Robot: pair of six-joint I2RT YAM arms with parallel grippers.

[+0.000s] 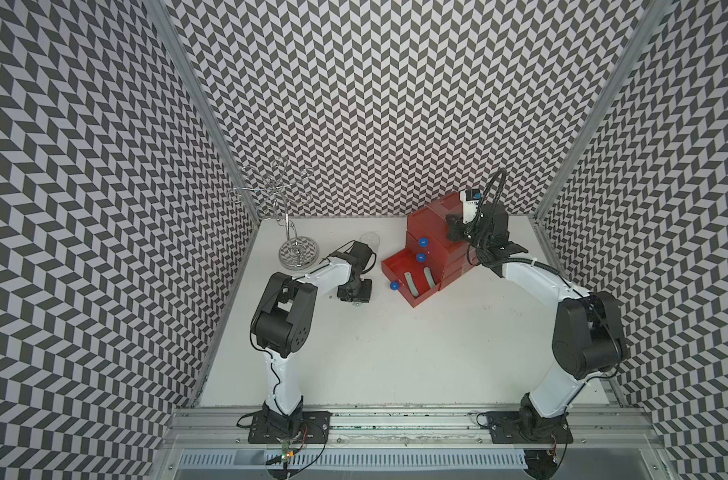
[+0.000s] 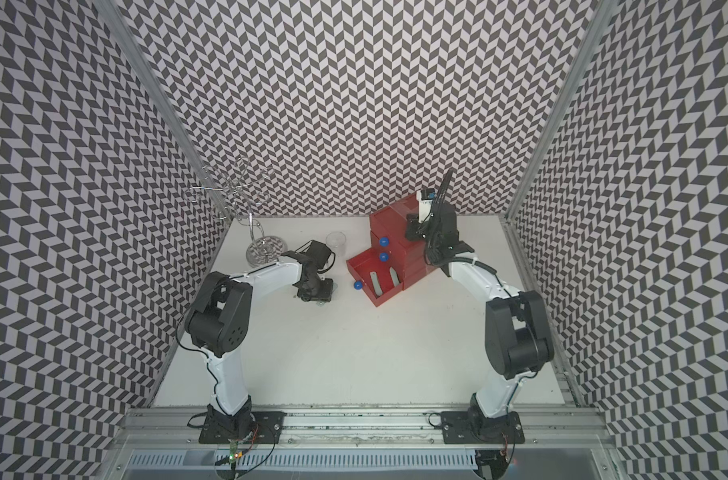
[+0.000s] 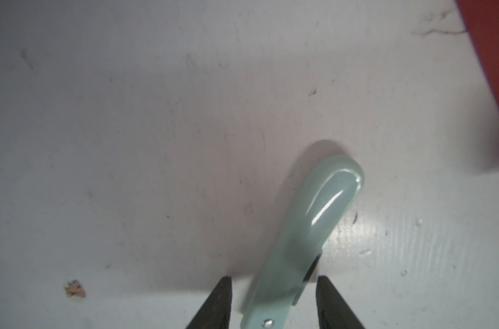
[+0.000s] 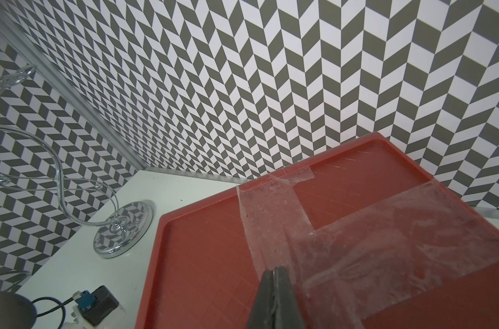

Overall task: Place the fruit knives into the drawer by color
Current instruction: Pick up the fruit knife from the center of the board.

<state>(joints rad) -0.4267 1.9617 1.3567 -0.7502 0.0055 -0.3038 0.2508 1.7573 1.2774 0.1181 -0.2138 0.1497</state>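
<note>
Chevron-patterned walls (image 1: 395, 104) enclose a white surface (image 1: 395, 353). In both top views the red drawer box (image 1: 430, 224) stands at the back, right of centre. Its bottom drawer (image 1: 391, 266) is open, with two grey-olive knives (image 1: 408, 284) lying side by side inside. A wire stand (image 1: 297, 253) and a clear cup (image 1: 369, 239) sit at the back left.

The top views hide what lies under the end of the left arm (image 1: 287, 307). Only the left wrist view shows it: a pale mint knife (image 3: 313, 225) flat on the surface. The jaws stand apart on either side of its pinned end and do not touch it.

The right wrist view shows the clear tape (image 4: 356, 228) across the box's top. There the right arm's jaws are pressed together just over the tape; whether they touch it cannot be told.

The left arm bends forward and points straight down, just left of the open drawer. The right arm (image 1: 532, 282) reaches back over the box, its wrist above the top.
</note>
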